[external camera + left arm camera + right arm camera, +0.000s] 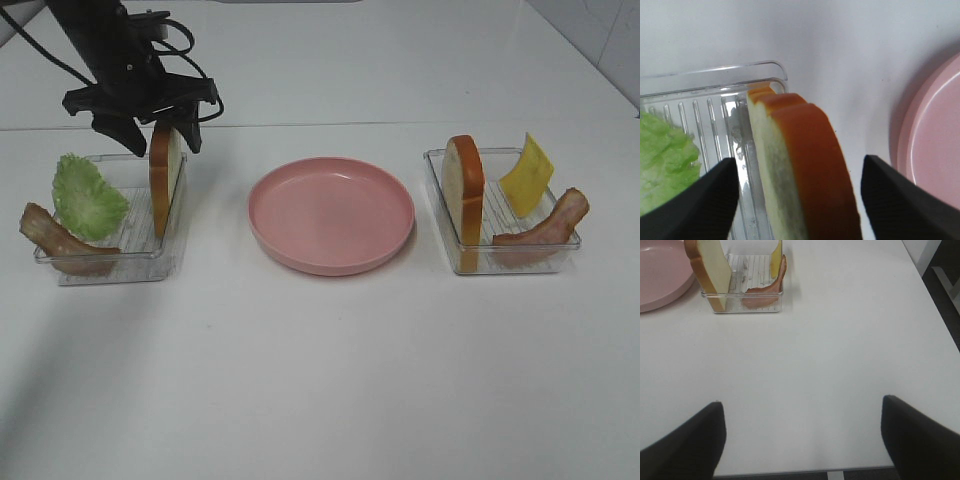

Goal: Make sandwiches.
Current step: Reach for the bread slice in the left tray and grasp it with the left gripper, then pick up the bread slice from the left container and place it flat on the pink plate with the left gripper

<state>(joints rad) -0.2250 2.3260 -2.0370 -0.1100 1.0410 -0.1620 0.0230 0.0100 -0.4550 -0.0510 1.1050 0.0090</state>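
The left bread slice (165,180) is stood on edge at the plate-side wall of the left tray (130,268), rounded top upward. Its long axis is run front to back, and its broad faces are turned toward the lettuce (88,195) and the pink plate (330,215). It is straddled by the left gripper (163,147), whose jaws are held apart, with a gap seen on the lettuce side. A bacon strip (60,240) is draped over that tray's outer corner. The right gripper (800,402) is held spread above the bare table (805,340).
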